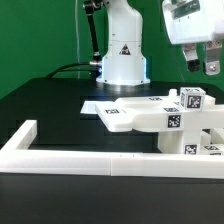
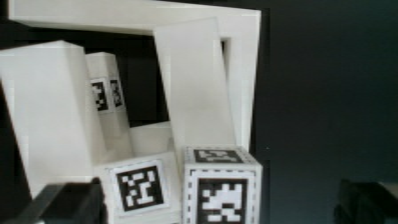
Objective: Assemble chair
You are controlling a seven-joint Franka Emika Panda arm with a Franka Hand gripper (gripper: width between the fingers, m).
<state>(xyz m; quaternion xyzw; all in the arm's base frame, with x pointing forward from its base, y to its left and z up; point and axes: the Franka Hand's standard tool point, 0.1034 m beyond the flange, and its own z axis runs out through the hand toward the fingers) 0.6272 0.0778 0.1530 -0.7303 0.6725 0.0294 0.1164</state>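
Note:
The chair parts are matte-white tagged pieces grouped at the exterior view's right. A flat slab (image 1: 128, 117) lies low, with tagged posts (image 1: 191, 99) and blocky pieces (image 1: 178, 122) standing beside and behind it. My gripper (image 1: 201, 63) hangs open and empty in the air above the posts, touching nothing. In the wrist view I look down on a white bracket-like frame (image 2: 196, 70) and two tagged post ends (image 2: 221, 188), which lie between my dark fingertips (image 2: 61, 203); the gripper (image 2: 217, 208) is open there too.
A long low white border wall (image 1: 60, 152) runs along the front and turns back at the left. The marker board (image 1: 100, 104) lies flat behind the slab. The robot base (image 1: 121, 55) stands at the back centre with a cable beside it.

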